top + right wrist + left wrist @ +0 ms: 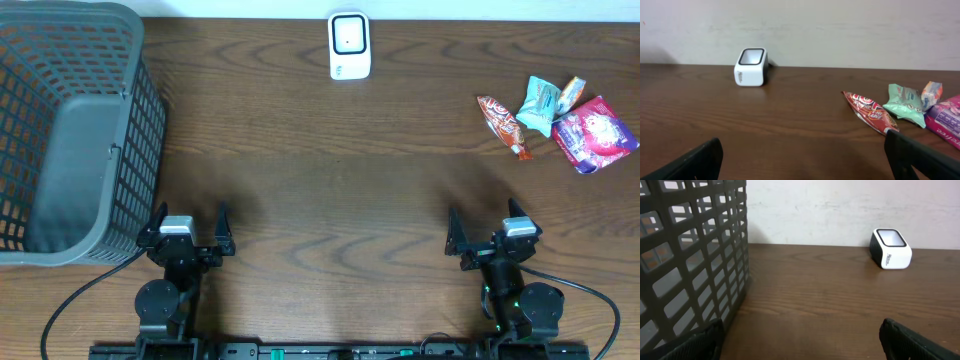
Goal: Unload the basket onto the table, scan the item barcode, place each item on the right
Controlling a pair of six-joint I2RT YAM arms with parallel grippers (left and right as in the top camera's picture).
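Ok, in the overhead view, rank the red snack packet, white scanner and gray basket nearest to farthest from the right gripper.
1. The red snack packet, just ahead of the right gripper.
2. The white scanner, far edge, middle.
3. The gray basket, far left.

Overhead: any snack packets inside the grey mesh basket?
No, the grey plastic mesh basket shows only bare floor; the colourful snack packets lie on the brown wooden table.

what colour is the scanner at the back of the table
The scanner is white with a black-framed top, clearest in the right wrist view.
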